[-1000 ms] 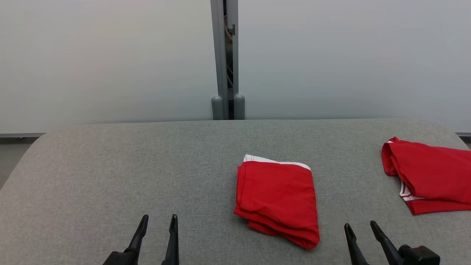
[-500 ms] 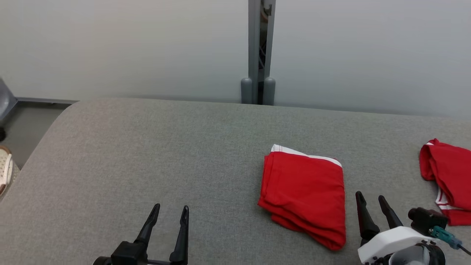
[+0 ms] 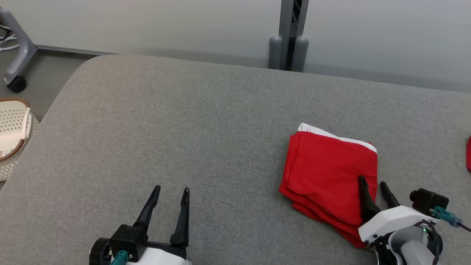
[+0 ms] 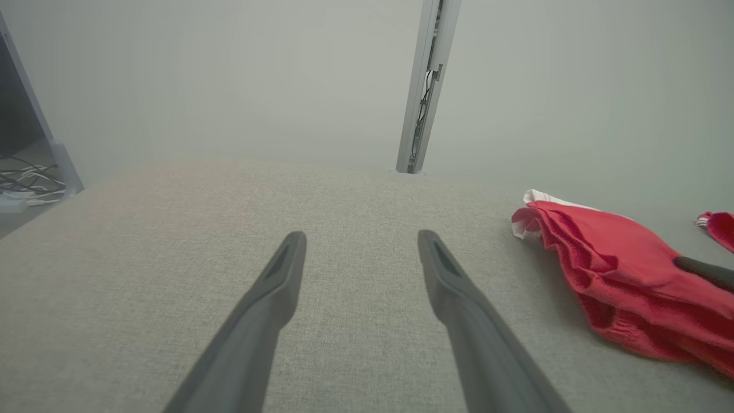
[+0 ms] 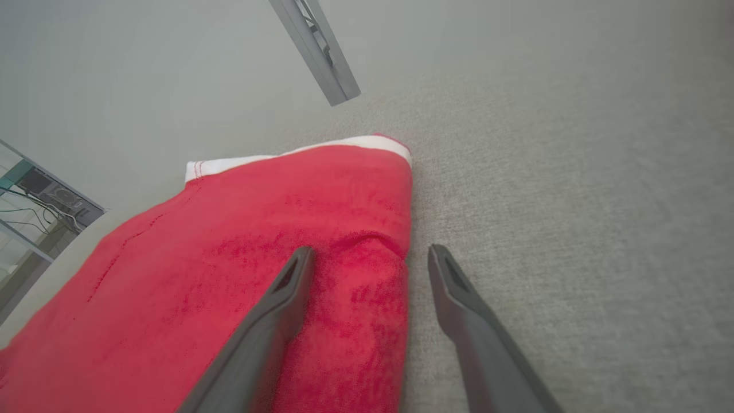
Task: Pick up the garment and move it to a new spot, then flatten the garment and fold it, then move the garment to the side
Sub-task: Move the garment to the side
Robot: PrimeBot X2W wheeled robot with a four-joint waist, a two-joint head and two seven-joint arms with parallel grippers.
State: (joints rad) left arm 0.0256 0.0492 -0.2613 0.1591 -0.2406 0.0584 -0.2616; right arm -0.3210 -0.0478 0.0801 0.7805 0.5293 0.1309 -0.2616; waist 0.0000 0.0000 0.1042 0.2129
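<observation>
My right claw (image 3: 372,181) is hanging wide open, straddling the right edge of the folded red garment (image 3: 327,165) that's lying on the grey counter (image 3: 184,121). My left claw (image 3: 172,188) is sitting wide open too, well apart from it.

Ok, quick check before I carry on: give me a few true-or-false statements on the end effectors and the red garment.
1. The right end effector is open, one finger over the folded red garment, the other over the grey table. True.
2. The left one grips a garment corner. False: the left end effector is open above bare table, apart from the garment.
3. The garment lies spread out in one layer. False: it is folded, layers stacked, white band at the far edge.
4. A pale perforated basket stands beyond the table's left edge. True.
</observation>
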